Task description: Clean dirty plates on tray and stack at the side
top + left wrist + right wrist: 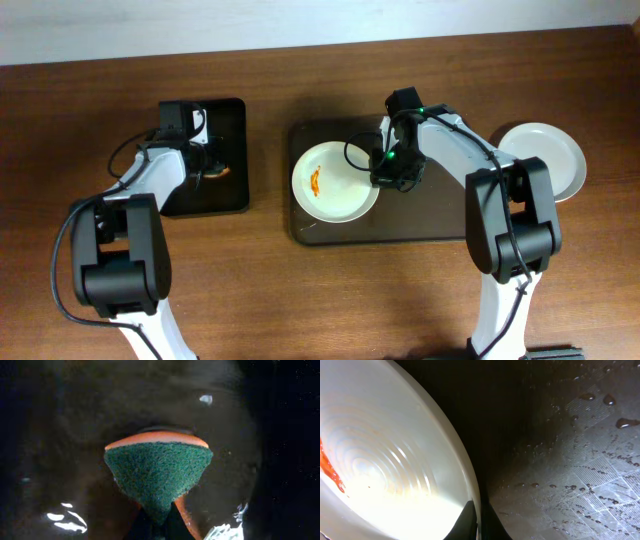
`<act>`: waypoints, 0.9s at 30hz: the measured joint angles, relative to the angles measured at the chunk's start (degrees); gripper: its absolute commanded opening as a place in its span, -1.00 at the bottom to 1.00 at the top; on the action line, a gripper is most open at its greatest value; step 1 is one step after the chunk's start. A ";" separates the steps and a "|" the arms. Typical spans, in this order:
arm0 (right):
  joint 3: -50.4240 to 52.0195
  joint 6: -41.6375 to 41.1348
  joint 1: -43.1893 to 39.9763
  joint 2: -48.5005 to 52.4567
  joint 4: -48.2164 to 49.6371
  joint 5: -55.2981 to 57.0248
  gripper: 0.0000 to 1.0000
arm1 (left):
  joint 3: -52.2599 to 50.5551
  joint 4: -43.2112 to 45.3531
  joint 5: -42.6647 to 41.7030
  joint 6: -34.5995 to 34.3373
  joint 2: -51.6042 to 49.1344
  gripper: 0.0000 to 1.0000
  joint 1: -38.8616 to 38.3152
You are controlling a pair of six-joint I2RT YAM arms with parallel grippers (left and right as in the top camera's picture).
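On the dark brown tray (440,215), near its left end, lies the dirty plate (335,185), with an orange-red smear (317,182) on its face. The right gripper (395,172) sits at the plate's right rim. In the wrist view its fingers straddle that rim and appear clenched on it, probably to steady the plate for scrubbing. Over the small black tray (235,120), well apart to the left, the left gripper (203,165) pinches a green-and-orange sponge (157,472) by its lower corner, scouring face forward, seemingly ready to wipe. Off the brown tray's right end, on the wooden table (300,300), rests the side stack (545,150) of plain white plates; how many, I cannot tell.
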State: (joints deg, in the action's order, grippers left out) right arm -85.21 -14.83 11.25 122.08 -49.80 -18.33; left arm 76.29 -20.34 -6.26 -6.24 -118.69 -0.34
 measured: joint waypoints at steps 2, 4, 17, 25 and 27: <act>0.00 0.00 0.00 0.00 -0.02 0.00 -0.91 | 2.05 -4.57 0.04 0.02 0.31 -1.00 0.00; 0.00 0.02 0.00 0.00 -0.02 0.00 -0.91 | 3.61 -8.57 0.13 0.02 4.22 -1.00 0.00; 0.11 0.00 0.02 -0.02 0.04 0.02 -0.91 | 6.45 -5.53 4.37 0.02 15.63 -1.00 0.00; 0.09 0.02 0.02 -0.04 0.04 0.02 -0.91 | 5.46 -7.10 1.92 0.92 6.95 -1.00 0.00; 0.09 0.02 0.02 -0.04 0.02 0.02 -0.91 | 5.51 -8.79 0.35 0.98 8.70 -1.00 0.00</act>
State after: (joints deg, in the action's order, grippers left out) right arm -85.12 -14.81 11.27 122.04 -49.78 -18.31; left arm 81.80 -29.12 -5.91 -5.26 -110.00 -0.34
